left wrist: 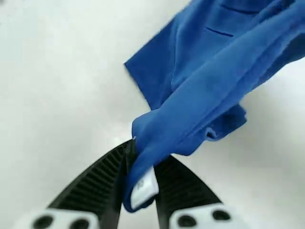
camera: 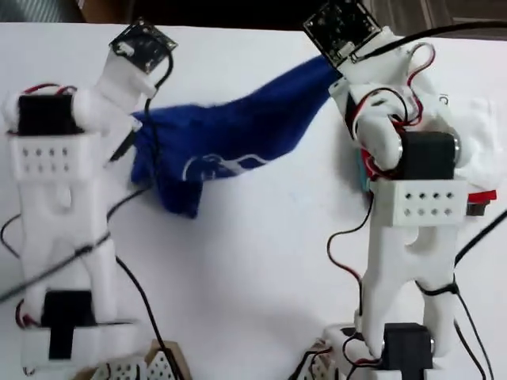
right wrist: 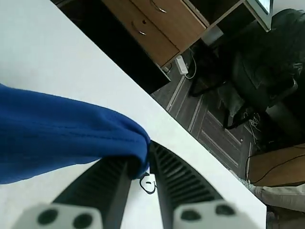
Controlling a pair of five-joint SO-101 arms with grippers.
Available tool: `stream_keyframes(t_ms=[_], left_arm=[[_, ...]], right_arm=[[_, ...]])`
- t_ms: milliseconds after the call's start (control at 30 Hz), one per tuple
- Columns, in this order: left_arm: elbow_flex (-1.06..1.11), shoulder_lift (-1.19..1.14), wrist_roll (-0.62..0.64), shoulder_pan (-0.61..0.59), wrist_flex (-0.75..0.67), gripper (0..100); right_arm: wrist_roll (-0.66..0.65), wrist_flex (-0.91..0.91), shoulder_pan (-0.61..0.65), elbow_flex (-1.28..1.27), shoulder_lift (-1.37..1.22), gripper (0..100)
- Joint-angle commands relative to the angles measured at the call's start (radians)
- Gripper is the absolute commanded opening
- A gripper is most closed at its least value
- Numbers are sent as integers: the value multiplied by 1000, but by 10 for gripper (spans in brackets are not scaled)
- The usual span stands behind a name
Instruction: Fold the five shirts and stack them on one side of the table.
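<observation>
A blue shirt (camera: 230, 134) with white print hangs stretched between the two arms above the white table (camera: 253, 277). My left gripper (left wrist: 140, 167) is shut on one bunched end of the blue shirt (left wrist: 209, 71), with a white label showing between its fingers. My right gripper (right wrist: 140, 164) is shut on the other end of the blue shirt (right wrist: 62, 138), held near the table's far edge. In the high view the left gripper (camera: 136, 125) sits at the shirt's left end and the right gripper (camera: 337, 75) at its upper right end. The shirt's middle sags toward the table.
White cloth (camera: 479, 134) lies at the table's right edge behind the right arm, beside a red-and-teal item (camera: 482, 198). Beyond the table's far edge stand a wooden drawer unit (right wrist: 152, 24) and a dark office chair (right wrist: 267, 71). Cables (camera: 135, 293) trail along both arm bases.
</observation>
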State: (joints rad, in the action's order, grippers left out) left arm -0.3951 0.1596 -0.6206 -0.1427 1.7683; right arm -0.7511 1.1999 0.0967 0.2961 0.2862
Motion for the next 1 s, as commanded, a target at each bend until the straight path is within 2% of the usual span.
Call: stream_keyframes(t_ms=[0, 233, 333, 633, 867, 967], left_arm=[[-16, 123, -11, 14, 12, 24], [81, 186, -12, 14, 9, 24], [205, 183, -12, 15, -18, 24], [832, 184, -11, 17, -354, 24], [997, 184, 2, 55, -526, 24], [1003, 184, 66, 55, -578, 24]], right_arm=[[3, 50, -12, 118, 61, 20], [2, 51, -8, 175, 50, 20], [2, 48, -7, 146, 41, 20], [2, 53, -10, 101, -65, 20], [2, 47, 27, 8, -156, 20], [8, 24, 42, -48, -170, 20]])
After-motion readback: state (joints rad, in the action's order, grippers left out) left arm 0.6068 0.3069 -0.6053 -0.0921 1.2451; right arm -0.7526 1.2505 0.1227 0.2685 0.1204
